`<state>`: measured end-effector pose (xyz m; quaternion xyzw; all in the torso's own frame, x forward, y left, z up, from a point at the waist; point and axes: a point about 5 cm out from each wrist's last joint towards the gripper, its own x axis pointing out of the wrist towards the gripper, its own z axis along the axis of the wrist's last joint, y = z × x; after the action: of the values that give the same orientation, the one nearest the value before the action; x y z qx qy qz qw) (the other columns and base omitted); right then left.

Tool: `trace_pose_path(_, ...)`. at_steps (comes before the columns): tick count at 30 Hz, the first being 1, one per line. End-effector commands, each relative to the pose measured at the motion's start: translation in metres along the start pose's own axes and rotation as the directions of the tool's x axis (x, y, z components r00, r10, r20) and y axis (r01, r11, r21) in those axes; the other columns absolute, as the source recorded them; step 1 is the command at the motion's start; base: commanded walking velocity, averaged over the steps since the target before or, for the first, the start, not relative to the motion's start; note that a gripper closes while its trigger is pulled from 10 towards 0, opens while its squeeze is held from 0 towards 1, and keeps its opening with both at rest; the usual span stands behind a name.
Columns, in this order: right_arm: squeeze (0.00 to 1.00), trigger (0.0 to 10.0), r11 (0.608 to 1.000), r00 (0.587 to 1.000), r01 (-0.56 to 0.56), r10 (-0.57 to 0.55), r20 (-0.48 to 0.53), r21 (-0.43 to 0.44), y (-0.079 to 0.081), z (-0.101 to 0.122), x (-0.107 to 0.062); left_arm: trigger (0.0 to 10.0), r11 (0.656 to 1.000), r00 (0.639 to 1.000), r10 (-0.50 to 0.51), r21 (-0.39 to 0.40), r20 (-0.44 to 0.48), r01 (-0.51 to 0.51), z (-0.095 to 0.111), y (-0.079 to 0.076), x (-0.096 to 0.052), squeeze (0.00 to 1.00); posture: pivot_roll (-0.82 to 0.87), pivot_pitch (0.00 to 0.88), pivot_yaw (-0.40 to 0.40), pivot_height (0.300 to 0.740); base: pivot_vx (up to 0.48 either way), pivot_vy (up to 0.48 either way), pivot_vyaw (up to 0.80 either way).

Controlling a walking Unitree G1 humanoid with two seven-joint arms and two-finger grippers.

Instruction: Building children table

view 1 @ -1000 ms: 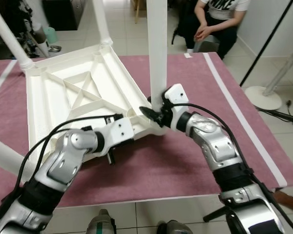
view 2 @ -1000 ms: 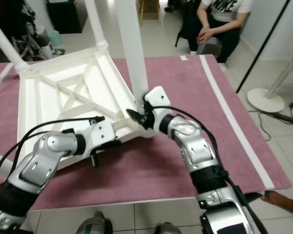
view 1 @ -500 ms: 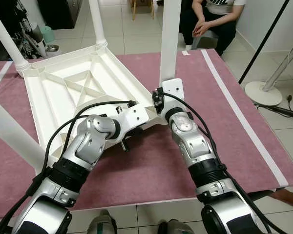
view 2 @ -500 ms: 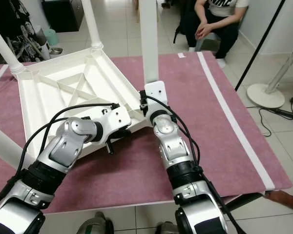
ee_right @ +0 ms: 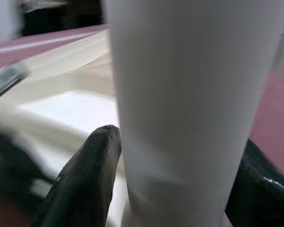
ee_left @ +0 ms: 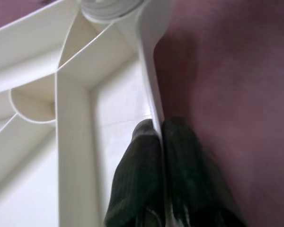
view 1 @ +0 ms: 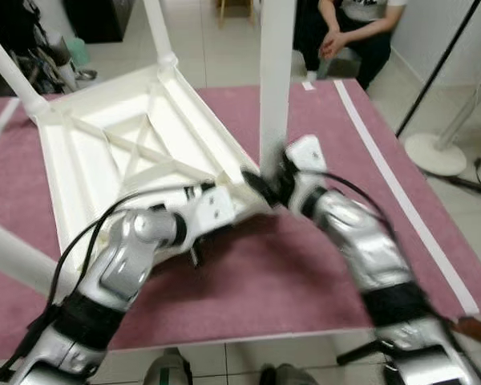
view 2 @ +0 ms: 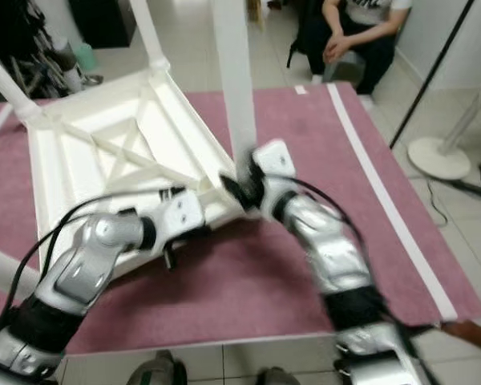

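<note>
Right gripper (ee_right: pixel 180 184), blurred in the head views, clamps the table leg (ee_right: pixel 189 104); left gripper (ee_left: pixel 161 175) pinches the tabletop rim (ee_left: pixel 149 94).

The upturned table top (view 1: pixel 120 152) lies on the mat (view 1: pixel 321 265), a person (view 1: pixel 349 32) seated behind it.

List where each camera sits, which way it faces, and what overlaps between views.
Left eye: on the head, looking down at the upturned tabletop on the mat; both arms show.
Right eye: the same scene, slightly offset; a seated person beyond the mat.
Left wrist: along the left gripper, pinching the tabletop's rim.
Right wrist: along the right gripper, its fingers either side of the leg.
Shared: the leg stands in both eye views and the right wrist view.
</note>
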<state>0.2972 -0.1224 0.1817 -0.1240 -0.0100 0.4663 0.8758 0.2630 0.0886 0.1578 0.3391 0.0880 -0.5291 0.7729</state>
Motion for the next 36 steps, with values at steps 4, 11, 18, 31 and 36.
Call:
trace_pose_path(4, 0.00, 10.0, 0.948, 0.948, -0.317, 0.317, -0.015, 0.016, 0.015, 0.001, 0.002, 0.0, 0.974, 0.984, -0.053, 0.225, 0.171, 0.013, 0.037, -0.001, -0.026, 0.00, 0.11, 0.000, 0.046, 0.740, 0.000, 0.000, 0.00)
trace_pose_path(11, 0.00, 0.0, 0.923, 0.924, -0.383, 0.383, 0.009, 0.028, 0.017, 0.005, 0.009, 0.0, 0.976, 0.986, -0.016, 0.218, 0.169, -0.022, 0.035, 0.004, -0.024, 0.00, 0.11, 0.000, 0.038, 0.740, 0.000, 0.000, 0.00)
trace_pose_path(18, 0.00, 0.0, 0.987, 0.987, -0.157, 0.159, -0.037, 0.047, 0.008, -0.006, 0.026, 0.0, 0.978, 0.983, 0.085, 0.176, 0.164, -0.114, 0.038, 0.013, -0.011, 0.00, 0.11, 0.000, 0.037, 0.740, 0.000, 0.000, 0.00)
trace_pose_path(31, 0.00, 0.0, 0.724, 0.703, 0.689, -0.657, -0.272, 0.035, -0.023, -0.039, 0.053, 0.0, 0.890, 0.884, 0.448, 0.022, 0.133, -0.455, 0.077, 0.060, 0.033, 0.00, 0.09, 0.000, 0.062, 0.740, 0.000, 0.000, 0.00)
trace_pose_path(36, 0.00, 10.0, 0.747, 0.743, 0.662, -0.644, -0.182, 0.061, -0.017, -0.024, 0.067, 0.0, 0.897, 0.888, 0.431, 0.034, 0.160, -0.441, 0.083, 0.060, 0.035, 0.00, 0.09, 0.000, 0.062, 0.740, 0.000, 0.000, 0.00)
